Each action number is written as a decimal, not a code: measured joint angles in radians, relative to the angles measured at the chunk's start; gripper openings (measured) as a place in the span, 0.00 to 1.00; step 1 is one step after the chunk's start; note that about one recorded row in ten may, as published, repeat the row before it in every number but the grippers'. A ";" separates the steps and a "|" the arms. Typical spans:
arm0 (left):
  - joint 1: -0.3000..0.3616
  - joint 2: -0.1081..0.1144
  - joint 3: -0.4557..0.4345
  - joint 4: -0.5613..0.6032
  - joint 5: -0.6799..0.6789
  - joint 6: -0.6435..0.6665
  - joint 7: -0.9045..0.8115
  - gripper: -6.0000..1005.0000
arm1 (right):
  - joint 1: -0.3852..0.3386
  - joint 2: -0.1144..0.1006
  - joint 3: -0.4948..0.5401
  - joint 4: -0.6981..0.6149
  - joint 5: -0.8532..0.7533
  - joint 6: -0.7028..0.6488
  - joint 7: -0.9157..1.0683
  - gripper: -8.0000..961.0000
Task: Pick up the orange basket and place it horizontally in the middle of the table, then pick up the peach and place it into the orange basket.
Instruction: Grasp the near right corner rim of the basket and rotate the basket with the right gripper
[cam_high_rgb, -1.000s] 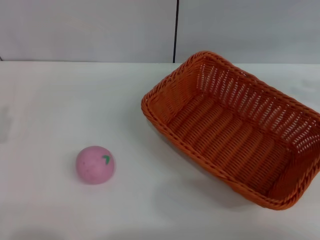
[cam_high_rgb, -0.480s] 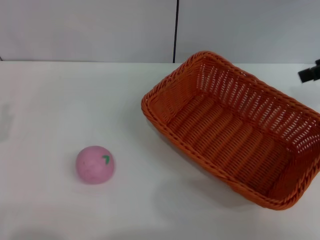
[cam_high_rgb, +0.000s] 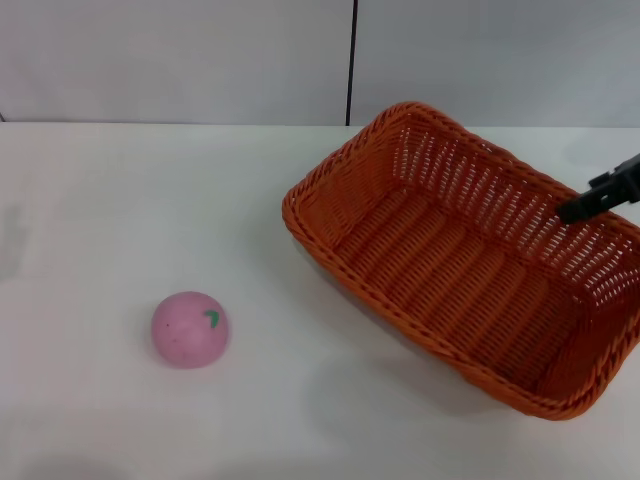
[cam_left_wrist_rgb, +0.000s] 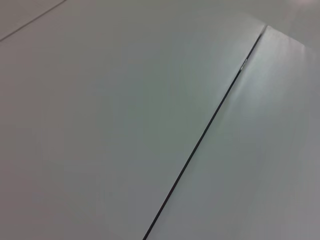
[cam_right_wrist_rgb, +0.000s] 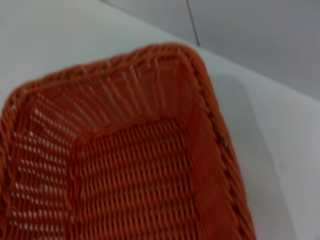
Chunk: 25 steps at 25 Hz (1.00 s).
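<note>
Orange basket resting on white surface, set diagonally, right of centre; far right corner cut off by frame edge in head view. Right gripper entering from right edge, dark tip above basket's far long rim, over slatted wall. Only tip visible; rest out of frame. Fingers: spread; contact with basket not discernible. Nothing seen held. Right wrist view: basket interior and braided rim close below camera, own fingers not shown. Peach well left of basket, on surface, green leaf mark facing basket. Left gripper not in view; left wrist view shows only pale panels with dark seam.
</note>
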 joint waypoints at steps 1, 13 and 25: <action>-0.001 -0.001 0.001 -0.001 0.000 0.002 0.000 0.81 | 0.005 0.001 -0.012 0.022 -0.008 0.014 0.000 0.80; 0.002 -0.002 0.000 0.004 0.000 0.003 -0.022 0.80 | 0.008 0.017 -0.042 0.082 -0.028 0.069 -0.036 0.58; 0.015 -0.002 0.000 0.005 0.000 0.003 -0.023 0.80 | -0.005 0.024 -0.030 0.056 -0.027 0.032 -0.036 0.17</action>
